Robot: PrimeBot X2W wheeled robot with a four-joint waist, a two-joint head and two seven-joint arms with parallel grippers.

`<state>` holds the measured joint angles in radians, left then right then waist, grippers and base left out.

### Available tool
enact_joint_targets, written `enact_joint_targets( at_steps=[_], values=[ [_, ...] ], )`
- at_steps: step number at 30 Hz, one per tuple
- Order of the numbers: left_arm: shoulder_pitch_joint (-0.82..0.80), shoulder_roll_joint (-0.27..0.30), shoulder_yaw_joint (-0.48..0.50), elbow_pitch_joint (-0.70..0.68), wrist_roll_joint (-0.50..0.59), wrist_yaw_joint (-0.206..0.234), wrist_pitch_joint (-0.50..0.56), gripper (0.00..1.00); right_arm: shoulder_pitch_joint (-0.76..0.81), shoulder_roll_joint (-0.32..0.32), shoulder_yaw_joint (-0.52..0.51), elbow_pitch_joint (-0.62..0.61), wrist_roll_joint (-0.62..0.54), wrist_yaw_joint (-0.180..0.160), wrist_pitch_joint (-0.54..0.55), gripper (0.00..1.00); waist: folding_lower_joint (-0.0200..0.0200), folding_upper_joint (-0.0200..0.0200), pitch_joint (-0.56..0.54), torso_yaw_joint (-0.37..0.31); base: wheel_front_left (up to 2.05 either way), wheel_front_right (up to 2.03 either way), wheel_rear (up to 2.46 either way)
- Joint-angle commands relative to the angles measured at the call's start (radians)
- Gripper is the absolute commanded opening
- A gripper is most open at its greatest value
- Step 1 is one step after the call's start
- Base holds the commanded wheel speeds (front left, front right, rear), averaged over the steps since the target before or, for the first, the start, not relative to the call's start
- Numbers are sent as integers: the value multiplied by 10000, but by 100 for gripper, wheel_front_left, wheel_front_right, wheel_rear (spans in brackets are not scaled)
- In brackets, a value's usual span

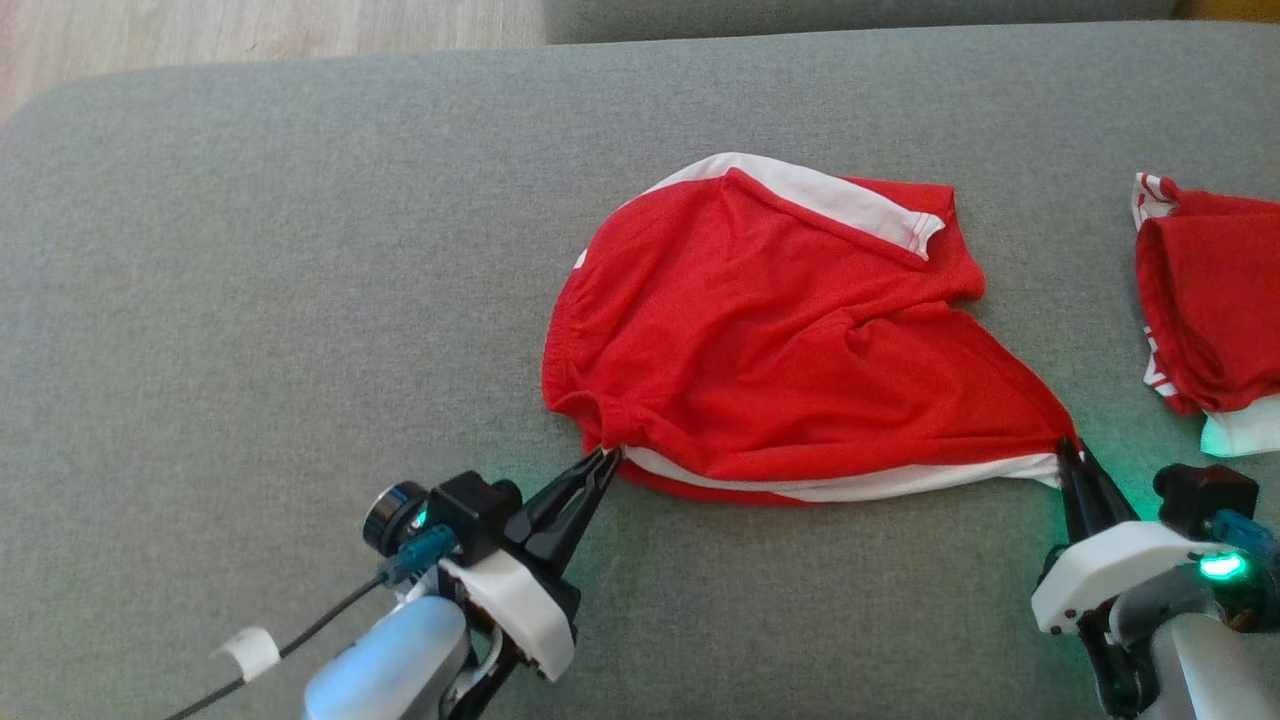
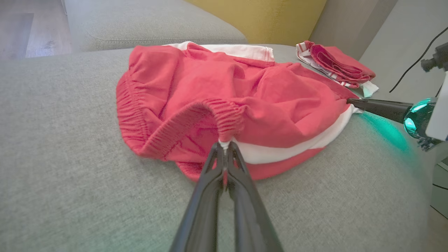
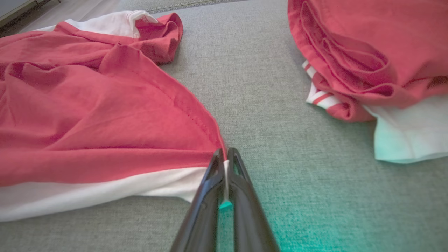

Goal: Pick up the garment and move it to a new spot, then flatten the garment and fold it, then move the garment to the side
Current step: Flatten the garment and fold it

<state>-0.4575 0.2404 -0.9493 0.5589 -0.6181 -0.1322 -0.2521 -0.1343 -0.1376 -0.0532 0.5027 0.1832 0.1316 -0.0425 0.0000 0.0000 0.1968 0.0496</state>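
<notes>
The red garment (image 1: 760, 330) is overlooked from above by the head camera and seen low and close from its left and right corners by the wrist cameras; it is shared by all.

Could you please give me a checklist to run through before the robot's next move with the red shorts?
1. Left hand shut on the shorts at the elastic waistband: ok.
2. Right hand shut on the white-trimmed corner: ok.
3. Shorts lying flat: not ok, bunched and creased.
4. Folded garment apart from the shorts: ok, bare cushion lies between them.
5. Number of layers pinched by each hand: cannot tell.
</notes>
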Motion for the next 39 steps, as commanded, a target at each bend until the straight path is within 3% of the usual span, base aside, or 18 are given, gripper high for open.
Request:
enact_joint_targets(
  at_steps=[1, 10, 17, 28, 34, 39],
  values=[
    [-511, 242, 255, -235, -112, 16, -96, 0, -284, -113, 215, -224, -72, -9, -47, 0, 0, 0, -5, 4, 0, 0, 0],
    [-378, 670, 684, -599, -24, 16, -97, 0, -482, -368, 546, -526, 79, -9, -239, 0, 0, 0, -401, 28, 0, 0, 0],
    [-423, 1485, 1776, -1815, -38, 104, -97, 0, -1278, -788, 1051, -2008, 640, -9, 71, 0, 0, 0, -1302, 4, 0, 0, 0],
    [-2048, 2660, 2783, -3303, -94, 626, 937, 0, -3606, -1183, 1783, -3839, 1402, -9, 1124, 0, 0, 0, -2375, -109, 0, 0, 0],
    [-2982, 2897, 3275, -3799, -49, 1006, 1251, 0, -4955, -1156, 2051, -4005, 1142, -9, 1263, 0, 0, 0, -2748, -238, 0, 0, 0],
    [-2936, 3070, 3568, -4367, -105, 1432, 1284, 0, -5064, -1127, 1976, -4207, 799, -9, 1472, 0, 0, 0, -2892, -266, 0, 0, 0]
  ],
)
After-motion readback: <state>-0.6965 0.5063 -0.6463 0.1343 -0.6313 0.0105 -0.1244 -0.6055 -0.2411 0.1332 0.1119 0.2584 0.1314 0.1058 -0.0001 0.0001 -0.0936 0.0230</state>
